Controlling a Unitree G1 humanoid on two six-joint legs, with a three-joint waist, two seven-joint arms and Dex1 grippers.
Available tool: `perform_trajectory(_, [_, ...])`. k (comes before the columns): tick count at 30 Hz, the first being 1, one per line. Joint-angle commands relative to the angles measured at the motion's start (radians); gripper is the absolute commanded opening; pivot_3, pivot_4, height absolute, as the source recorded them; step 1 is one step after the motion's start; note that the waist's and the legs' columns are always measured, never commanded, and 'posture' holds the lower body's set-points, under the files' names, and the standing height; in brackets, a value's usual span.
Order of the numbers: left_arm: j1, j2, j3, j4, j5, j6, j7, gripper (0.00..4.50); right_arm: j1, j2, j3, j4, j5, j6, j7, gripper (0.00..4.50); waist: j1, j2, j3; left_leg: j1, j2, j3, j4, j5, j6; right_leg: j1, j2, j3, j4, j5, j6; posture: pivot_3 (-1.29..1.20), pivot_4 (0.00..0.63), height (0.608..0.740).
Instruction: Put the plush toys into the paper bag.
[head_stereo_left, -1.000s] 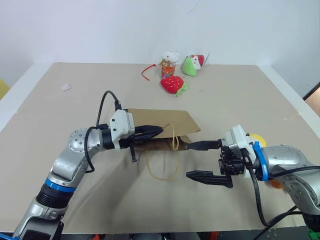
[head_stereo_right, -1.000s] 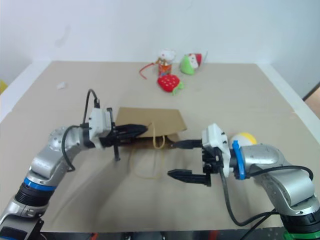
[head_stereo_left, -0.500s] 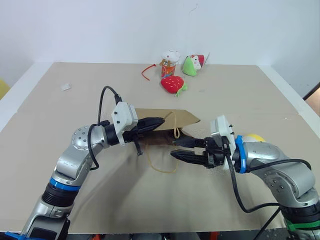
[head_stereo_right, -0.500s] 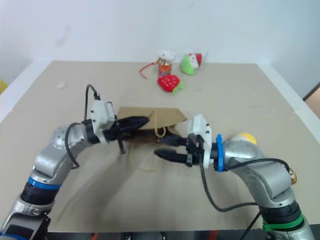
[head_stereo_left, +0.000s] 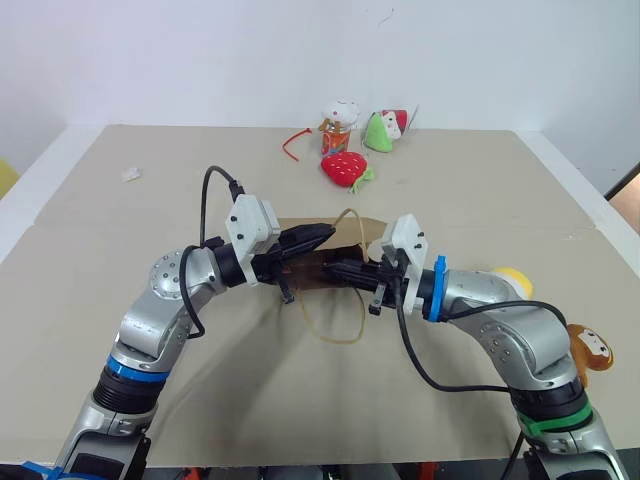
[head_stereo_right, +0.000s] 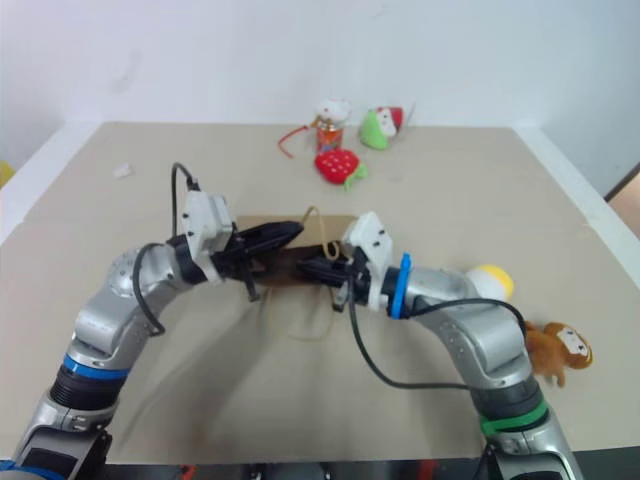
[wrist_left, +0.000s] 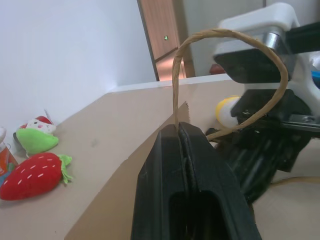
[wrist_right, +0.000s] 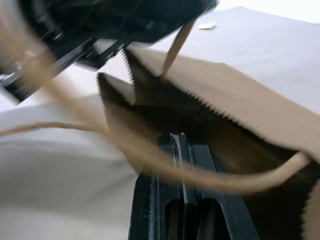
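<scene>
L gripper (head_stereo_left: 322, 236) clamped on handle of the paper bag (head_stereo_left: 330, 268); R gripper (head_stereo_left: 337, 272) closed w/ fingers together at the bag mouth, reaching in, pinching nothing. Bag lies mid-table, mouth only starting to part. Nothing bagged yet: ball toy (head_stereo_right: 485, 281) and monkey (head_stereo_right: 556, 347) both on table (head_stereo_left: 150, 220) at right, near R arm. Left to do: open bag, load both.

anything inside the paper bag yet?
No toy shows in the paper bag; its mouth looks dark and its depth is hidden. The monkey and the white-yellow ball lie outside on the table.
</scene>
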Motion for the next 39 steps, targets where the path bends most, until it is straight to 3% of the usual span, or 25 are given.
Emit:
perform_trajectory(1, [-0.006, -0.006, 0.023, -0.039, 0.0, 0.002, 0.018, 0.0, -0.038, 0.016, 0.03, 0.017, -0.067, -0.005, -0.041, 0.13, 0.0, 0.0, 0.0, 0.0, 0.0, 0.0, 0.0, 0.0, 0.0, 0.0, 0.0, 0.0, 0.0, 0.0, 0.0, 0.0, 0.15, 0.74])
perform_trajectory(12, [-0.017, -0.049, 0.036, -0.047, 0.04, -0.017, 0.117, 0.0, -0.026, 0.043, 0.192, 0.112, -0.298, 0.015, -0.132, 0.13, 0.0, 0.0, 0.0, -0.001, 0.0, 0.001, 0.001, 0.0, 0.0, -0.001, 0.0, 0.0, 0.0, 0.0, 0.0, 0.0, 0.15, 0.74])
perform_trajectory(28, [-0.038, -0.053, 0.064, -0.205, 0.034, -0.095, 0.105, 0.0, 0.012, 0.112, 0.162, 0.162, -0.38, 0.014, -0.187, 0.13, 0.0, 0.0, 0.0, -0.001, 0.0, 0.0, 0.001, 0.0, 0.0, -0.001, 0.0, 0.0, 0.0, 0.001, 0.0, 0.0, 0.15, 0.74])
perform_trajectory(39, [-0.073, -0.084, 0.094, -0.13, 0.226, -0.16, 0.277, 0.0, 0.003, 0.136, 0.157, 0.169, -0.395, -0.004, -0.184, 0.13, 0.0, 0.0, 0.0, -0.001, 0.0, 0.0, 0.001, 0.0, 0.0, -0.001, 0.001, 0.0, 0.0, 0.001, 0.001, 0.0, 0.15, 0.74])
